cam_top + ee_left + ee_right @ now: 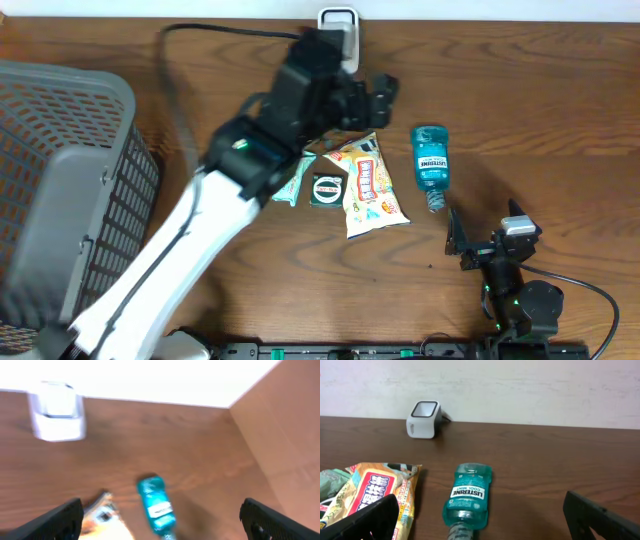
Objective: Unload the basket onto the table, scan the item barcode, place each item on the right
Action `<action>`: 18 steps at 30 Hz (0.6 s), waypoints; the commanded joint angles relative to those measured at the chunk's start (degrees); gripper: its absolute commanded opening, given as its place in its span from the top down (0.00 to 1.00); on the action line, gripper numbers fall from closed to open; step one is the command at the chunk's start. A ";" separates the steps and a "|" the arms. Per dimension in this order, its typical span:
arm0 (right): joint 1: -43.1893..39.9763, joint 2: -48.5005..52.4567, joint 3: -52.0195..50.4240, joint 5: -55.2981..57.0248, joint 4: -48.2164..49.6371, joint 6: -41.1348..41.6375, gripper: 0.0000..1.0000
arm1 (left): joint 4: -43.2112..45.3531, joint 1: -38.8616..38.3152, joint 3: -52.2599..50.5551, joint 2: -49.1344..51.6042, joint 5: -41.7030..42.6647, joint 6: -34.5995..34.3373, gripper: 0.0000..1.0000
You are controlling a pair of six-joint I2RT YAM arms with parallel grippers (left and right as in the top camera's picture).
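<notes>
A white barcode scanner (pixel 338 22) stands at the table's far edge, also seen as the scanner (pixel 56 411) and the scanner (pixel 424 419). A teal mouthwash bottle (pixel 430 160) lies on its side, cap toward the front. Beside it lie a yellow snack bag (pixel 370 185), a small square dark pack (pixel 327 190) and a green packet (pixel 297 178). My left gripper (pixel 368 100) hovers open and empty just behind the snack bag, to the left of the bottle (pixel 156 507). My right gripper (pixel 483 237) stands open near the front, facing the bottle (pixel 467 495) and the snack bag (pixel 375 491).
A grey mesh basket (pixel 60 190) fills the left side of the table. A black cable (pixel 230 30) loops along my left arm to its gripper. Bare wood lies to the right of the bottle.
</notes>
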 commanded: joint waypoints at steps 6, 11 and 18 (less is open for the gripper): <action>0.50 -0.17 -0.04 0.20 -0.22 -0.66 0.01 | -12.87 10.75 0.92 -15.26 -9.75 8.22 0.02; 0.50 -0.17 -0.04 0.20 -0.22 -0.66 0.01 | -12.68 21.62 0.96 -22.38 -13.97 17.51 0.02; 0.50 -0.17 -0.04 0.20 -0.22 -0.66 0.01 | 6.62 33.99 1.01 -31.58 -15.93 26.91 0.02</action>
